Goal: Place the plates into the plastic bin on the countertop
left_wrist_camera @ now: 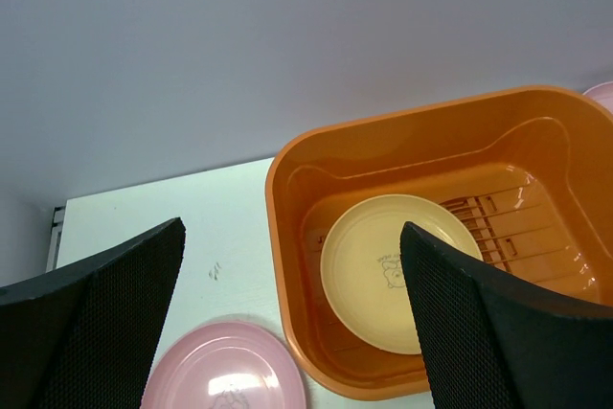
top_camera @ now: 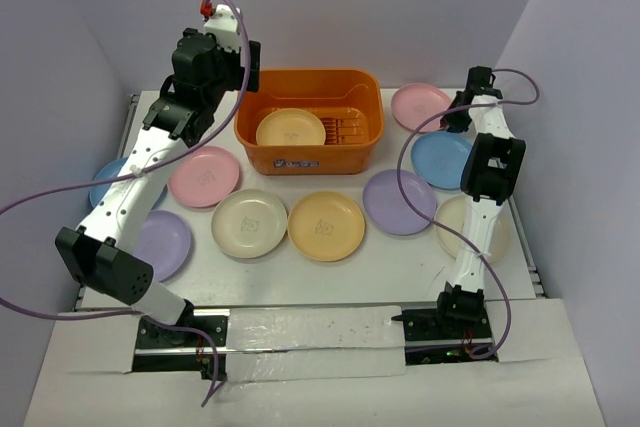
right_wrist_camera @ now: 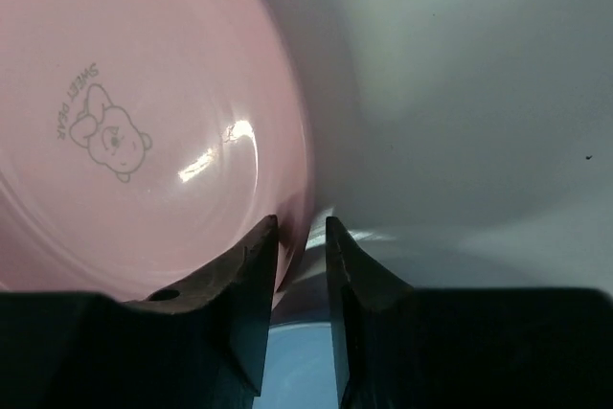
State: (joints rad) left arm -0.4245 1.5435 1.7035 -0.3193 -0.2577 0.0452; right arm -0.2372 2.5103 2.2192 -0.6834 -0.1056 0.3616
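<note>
Far back, right arm [top_camera: 487, 162] outstretched, pinching plate [right_wrist_camera: 144, 122]

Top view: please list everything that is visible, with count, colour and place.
plastic bin: 1, orange, far middle of the countertop
plate in the bin: 1, cream-yellow, left part of its floor
pink plates: 2, either side of the bin
blue plates: 2, left edge and right side
lavender plates: 2, near left and right of centre
cream plates: 2, centre and near right
yellow-orange plate: 1, centre
left gripper: 1, black, open, raised by the bin's left end
right gripper: 1, black, fingers astride the far-right pink plate's rim
</note>
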